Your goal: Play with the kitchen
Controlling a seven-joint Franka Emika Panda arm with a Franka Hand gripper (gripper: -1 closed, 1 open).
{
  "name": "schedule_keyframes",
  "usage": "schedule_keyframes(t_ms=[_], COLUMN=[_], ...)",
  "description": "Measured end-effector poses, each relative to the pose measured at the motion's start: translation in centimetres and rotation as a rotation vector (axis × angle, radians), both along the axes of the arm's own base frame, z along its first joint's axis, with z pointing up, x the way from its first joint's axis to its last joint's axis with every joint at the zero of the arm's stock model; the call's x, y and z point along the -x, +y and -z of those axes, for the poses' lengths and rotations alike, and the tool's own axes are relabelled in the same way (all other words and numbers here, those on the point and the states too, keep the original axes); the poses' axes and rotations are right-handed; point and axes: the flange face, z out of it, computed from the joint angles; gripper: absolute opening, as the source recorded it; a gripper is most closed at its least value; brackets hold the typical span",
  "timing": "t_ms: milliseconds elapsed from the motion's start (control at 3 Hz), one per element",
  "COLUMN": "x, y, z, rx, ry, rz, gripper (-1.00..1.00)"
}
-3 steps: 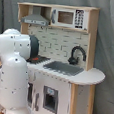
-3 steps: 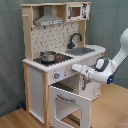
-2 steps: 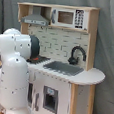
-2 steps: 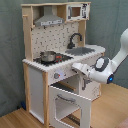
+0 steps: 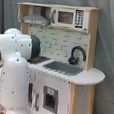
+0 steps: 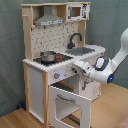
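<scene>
Second exterior view: the pincer (image 6: 80,67) sits at the front edge of the kitchen (image 6: 55,60), level with the knobs (image 6: 56,76), which lie just beside it on the second exterior view's left. The oven door (image 6: 67,105) stands swung open below the pincer. The pincer is closed; whether it holds anything, I cannot tell. Compared with a second ago, the arm has shifted very slightly; the door position is unchanged. Judgement: door opening done; knob or oven interior likely next.

White-and-wood toy kitchen (image 6: 55,65), upright, oven door (image 6: 67,102) open
</scene>
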Motion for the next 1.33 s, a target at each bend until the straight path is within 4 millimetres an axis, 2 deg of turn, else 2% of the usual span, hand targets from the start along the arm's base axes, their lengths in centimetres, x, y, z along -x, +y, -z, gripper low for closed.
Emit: schedule_keyframes(t_ms=[333, 667, 1000, 1333], x=[0.0, 0.0, 0.4, 3.3], y=[0.0, 0.0, 0.3, 3.5], z=[0.0, 0.0, 0.1, -0.2], rx=[-0.077, -0.081, -0.099, -0.038], ry=[0.005, 0.005, 0.023, -0.011], rz=[0.005, 0.005, -0.009, -0.091], gripper=[-1.0, 1.0, 1.0, 1.0])
